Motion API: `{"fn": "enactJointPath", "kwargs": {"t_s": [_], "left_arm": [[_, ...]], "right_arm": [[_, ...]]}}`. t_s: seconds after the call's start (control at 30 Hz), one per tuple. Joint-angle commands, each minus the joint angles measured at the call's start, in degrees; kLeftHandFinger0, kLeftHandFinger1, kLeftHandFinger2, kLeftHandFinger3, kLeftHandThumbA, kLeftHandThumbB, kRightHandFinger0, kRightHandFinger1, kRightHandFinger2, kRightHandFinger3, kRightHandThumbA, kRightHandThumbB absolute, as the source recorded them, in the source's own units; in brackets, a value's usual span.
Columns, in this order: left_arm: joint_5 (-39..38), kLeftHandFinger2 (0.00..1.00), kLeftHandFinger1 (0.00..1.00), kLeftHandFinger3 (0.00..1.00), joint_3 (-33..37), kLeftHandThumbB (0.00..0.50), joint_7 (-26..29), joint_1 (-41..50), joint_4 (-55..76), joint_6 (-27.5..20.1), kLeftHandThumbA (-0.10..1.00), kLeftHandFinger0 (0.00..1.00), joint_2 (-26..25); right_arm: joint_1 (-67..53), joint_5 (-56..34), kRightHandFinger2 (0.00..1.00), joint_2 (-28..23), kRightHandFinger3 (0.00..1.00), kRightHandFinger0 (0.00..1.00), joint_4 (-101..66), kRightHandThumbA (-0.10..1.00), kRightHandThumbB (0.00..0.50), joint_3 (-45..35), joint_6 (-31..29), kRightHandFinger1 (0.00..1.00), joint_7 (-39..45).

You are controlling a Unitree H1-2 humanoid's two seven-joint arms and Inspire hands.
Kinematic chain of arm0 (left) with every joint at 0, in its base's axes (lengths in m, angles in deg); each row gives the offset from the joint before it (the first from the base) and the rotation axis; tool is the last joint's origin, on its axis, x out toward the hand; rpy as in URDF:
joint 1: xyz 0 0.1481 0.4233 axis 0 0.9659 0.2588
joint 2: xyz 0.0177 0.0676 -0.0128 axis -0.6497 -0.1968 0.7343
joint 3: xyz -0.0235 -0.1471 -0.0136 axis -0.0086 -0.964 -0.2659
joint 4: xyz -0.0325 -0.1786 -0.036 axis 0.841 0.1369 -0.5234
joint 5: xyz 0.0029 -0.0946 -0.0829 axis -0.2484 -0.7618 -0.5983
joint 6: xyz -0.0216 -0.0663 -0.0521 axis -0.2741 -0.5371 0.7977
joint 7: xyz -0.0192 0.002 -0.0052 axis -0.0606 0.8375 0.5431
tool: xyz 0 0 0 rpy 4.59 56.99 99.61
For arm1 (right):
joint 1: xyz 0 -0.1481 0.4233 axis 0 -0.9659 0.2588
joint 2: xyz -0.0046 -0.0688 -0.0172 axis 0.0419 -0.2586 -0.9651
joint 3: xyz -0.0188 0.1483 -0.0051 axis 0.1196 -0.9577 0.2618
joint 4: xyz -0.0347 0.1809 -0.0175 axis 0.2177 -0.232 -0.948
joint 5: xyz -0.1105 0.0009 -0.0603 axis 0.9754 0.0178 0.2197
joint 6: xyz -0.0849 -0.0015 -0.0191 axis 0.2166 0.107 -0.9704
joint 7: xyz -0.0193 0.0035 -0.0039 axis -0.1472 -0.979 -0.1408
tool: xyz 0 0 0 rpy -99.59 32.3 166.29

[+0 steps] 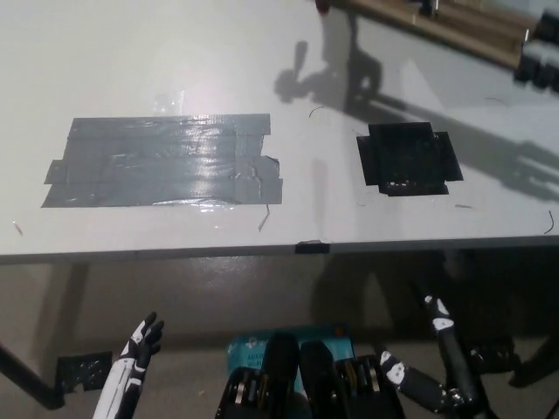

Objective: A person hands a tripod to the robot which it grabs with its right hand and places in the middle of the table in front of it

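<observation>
Nearest, below table edge: my left hand [135,358] low at left, fingers straight, slightly apart, holding nothing. My right hand [450,388] low at right, fingers spread, empty. Beyond, table [175,52]: grey tape patch [166,161] left of centre, black tape patch [408,159] to its right. Shadows fall across far right side. Tripod is at far right, partly out of view.

Near left: white left hand [138,349] low in view, forearm entering from bottom edge, dark-tipped fingers apart and pointing far, nothing held. Near right: black right hand [441,371] low, white-patched fingers apart, one pointing far, one pointing left, nothing held.
</observation>
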Motion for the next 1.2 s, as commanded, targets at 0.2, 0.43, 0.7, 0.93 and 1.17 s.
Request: {"fn": "enactJointPath", "kwargs": {"t_s": [0.2,0.43,0.7,0.93,1.17], "left_arm": [[1.2,1.00,1.00,1.00,0.1,0.258,0.3,0.5,1.3,-3.2,1.00,1.00,-0.8],[0.9,1.00,1.00,1.00,0.1,0.253,0.2,-0.2,0.7,-3.3,1.00,0.99,-0.7],[0.6,1.00,1.00,1.00,0.1,0.245,-0.2,-0.6,1.2,-3.2,1.00,0.99,-0.8],[1.4,1.00,1.00,1.00,0.2,0.251,0.0,-1.2,0.9,-3.7,1.00,0.99,-1.0],[0.9,1.00,1.00,1.00,0.1,0.252,-0.2,-2.1,1.0,-3.1,1.00,0.99,-0.9]], "right_arm": [[14.5,29.5,1.00,-1.6,1.00,1.00,-23.1,0.79,0.428,-6.6,6.1,1.00,0.7],[28.4,35.8,1.00,-4.8,1.00,1.00,-19.9,0.86,0.457,-8.3,13.8,1.00,6.9],[39.5,35.4,1.00,-8.1,1.00,1.00,-1.7,0.90,0.457,-6.2,18.1,1.00,4.8],[46.7,35.3,1.00,-9.3,1.00,1.00,13.2,0.86,0.439,-3.1,19.6,1.00,3.2],[51.9,33.3,1.00,-9.6,1.00,1.00,22.1,0.92,0.462,-1.3,22.1,1.00,4.5]]}}
